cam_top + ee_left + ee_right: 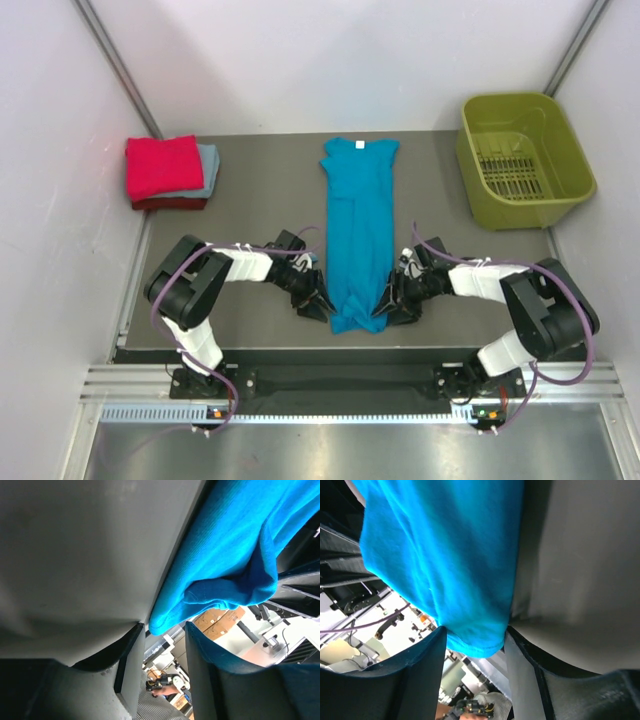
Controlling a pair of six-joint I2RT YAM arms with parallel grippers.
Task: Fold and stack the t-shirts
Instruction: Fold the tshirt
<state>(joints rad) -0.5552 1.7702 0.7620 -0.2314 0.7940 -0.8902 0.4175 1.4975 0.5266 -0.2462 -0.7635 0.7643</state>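
A bright teal-blue t-shirt [358, 210] lies in the middle of the table, folded lengthwise into a narrow strip with its collar at the far end. My left gripper [320, 300] is at the near left corner of its hem and my right gripper [386, 304] at the near right corner. In the left wrist view, the left gripper [164, 627] is open, with the shirt [225, 555] corner just at its fingertips. In the right wrist view, the right gripper [475, 630] is open around the shirt [445, 555] hem, which fills the gap. A folded red t-shirt [163, 165] rests on a pale grey-blue one [209, 168] at the back left.
An olive-green plastic basket [525, 160] stands at the back right corner. The dark grey table [260, 200] is flanked by white walls on the left, right and back. Its near edge runs just below both grippers.
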